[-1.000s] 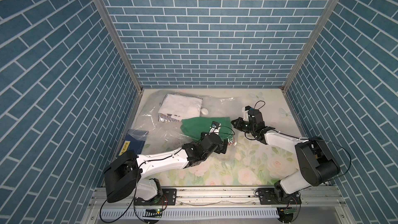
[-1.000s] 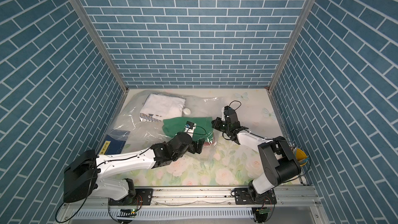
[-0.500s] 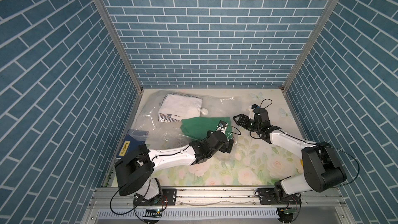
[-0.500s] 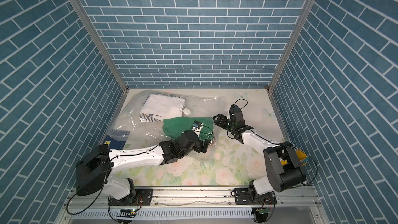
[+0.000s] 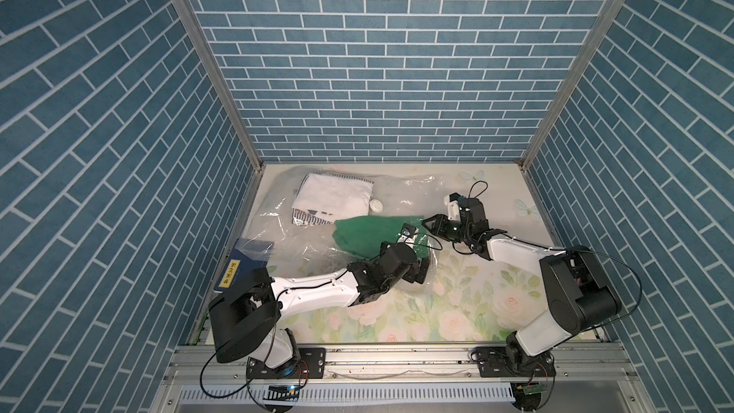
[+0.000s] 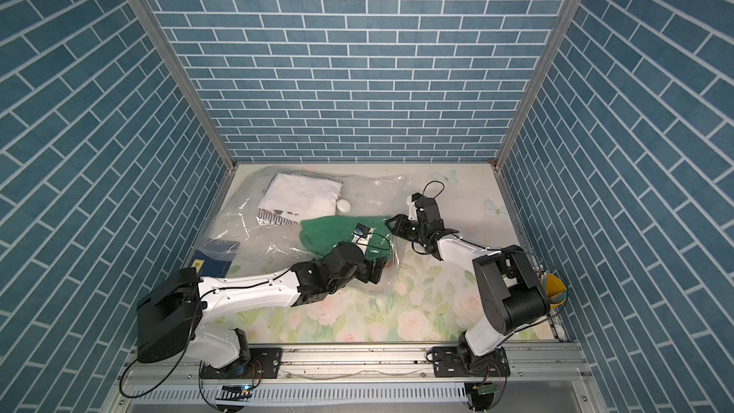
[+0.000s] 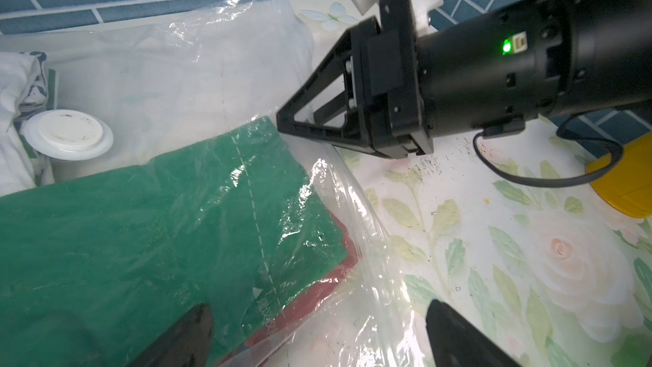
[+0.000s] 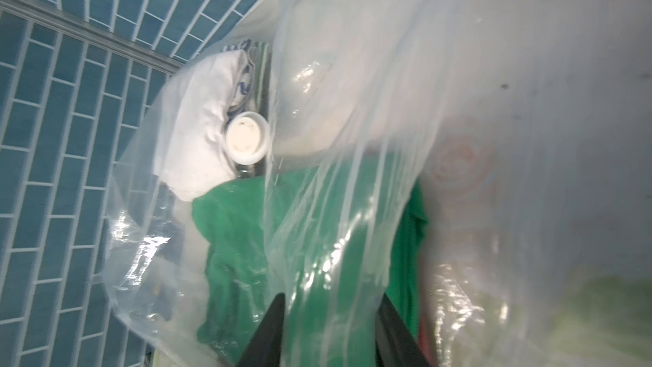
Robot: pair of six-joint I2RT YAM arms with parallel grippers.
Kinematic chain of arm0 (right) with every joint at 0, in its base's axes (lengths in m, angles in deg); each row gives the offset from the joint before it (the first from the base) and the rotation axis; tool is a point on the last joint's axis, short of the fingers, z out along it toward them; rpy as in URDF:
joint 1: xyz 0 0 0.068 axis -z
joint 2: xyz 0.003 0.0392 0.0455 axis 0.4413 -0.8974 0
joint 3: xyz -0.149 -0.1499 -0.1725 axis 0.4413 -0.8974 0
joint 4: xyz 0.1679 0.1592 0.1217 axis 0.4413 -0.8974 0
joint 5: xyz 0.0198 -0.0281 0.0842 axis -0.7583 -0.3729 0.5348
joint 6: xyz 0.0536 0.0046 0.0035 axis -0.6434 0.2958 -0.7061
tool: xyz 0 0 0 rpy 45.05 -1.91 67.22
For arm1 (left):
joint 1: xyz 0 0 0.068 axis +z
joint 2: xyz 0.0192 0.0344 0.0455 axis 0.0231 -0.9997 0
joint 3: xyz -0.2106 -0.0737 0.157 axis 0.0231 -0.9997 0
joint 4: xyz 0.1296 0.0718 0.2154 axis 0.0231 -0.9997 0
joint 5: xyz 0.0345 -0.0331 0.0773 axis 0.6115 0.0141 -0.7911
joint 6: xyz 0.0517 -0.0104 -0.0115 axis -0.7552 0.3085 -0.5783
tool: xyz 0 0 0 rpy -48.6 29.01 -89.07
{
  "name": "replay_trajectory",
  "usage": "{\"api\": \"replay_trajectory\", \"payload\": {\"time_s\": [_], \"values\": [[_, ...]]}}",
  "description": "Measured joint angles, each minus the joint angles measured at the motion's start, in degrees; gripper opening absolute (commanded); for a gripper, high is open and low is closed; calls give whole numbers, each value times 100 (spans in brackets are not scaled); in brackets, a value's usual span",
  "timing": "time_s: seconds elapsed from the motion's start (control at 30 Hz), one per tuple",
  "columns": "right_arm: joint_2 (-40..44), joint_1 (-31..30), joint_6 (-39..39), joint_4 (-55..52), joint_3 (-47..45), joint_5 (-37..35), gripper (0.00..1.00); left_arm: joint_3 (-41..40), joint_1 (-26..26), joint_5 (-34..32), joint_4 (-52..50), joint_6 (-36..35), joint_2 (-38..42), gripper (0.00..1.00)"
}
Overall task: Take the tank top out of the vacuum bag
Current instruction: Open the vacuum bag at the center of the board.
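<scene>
**One bag, two arms at its mouth**

Both top views showed one vacuum bag (image 5: 294,240) lying flat on the flowered table (image 5: 456,303), filling the far left part. Its long axis ran roughly across the table, from the left wall to the middle, and its mouth faced the right arm. It had one round white valve (image 5: 375,205) on top. Inside lay one white bundle with blue-striped trim (image 5: 333,196) at the far end, one green garment (image 5: 365,232) stretched toward the mouth, and one dark blue flat thing (image 5: 250,260) by the left wall. Which piece was the tank top could not be told. The left gripper (image 5: 419,270) hung above the near corner of the mouth. The right gripper (image 5: 427,222) pointed at the green garment's far corner from the other side. In a top view, one yellow thing (image 6: 554,290) stood beside the right arm's base, well apart from the bag.

The left wrist view showed that gripper's two fingers (image 7: 190,333) spread wide and holding nothing. Between them lay the bag's edge. A red garment (image 7: 317,284) lay under the green one, both under plastic film. The right gripper's tips stood close together at the film beside the green corner.

In the right wrist view, loose film hung across the lens and ran between the two dark fingers (image 8: 271,330). They stood a little apart, and whether they pinched the film could not be told. The film blurred the green garment behind it.
</scene>
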Motion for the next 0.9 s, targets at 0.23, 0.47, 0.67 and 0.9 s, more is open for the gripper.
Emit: {"api": "replay_trajectory", "payload": {"time_s": [0.23, 0.47, 0.67, 0.9], "values": [[146, -28, 22, 192, -63, 192, 0, 0, -7, 4, 122, 0, 0, 100], [501, -31, 22, 400, -291, 326, 0, 107, -66, 0, 295, 7, -142, 100], [671, -31, 20, 426, -354, 358, 0, 190, -129, 4, 385, 4, -286, 100], [981, -31, 9, 529, -411, 387, 0, 531, -129, 4, 452, 0, -693, 100]]}}
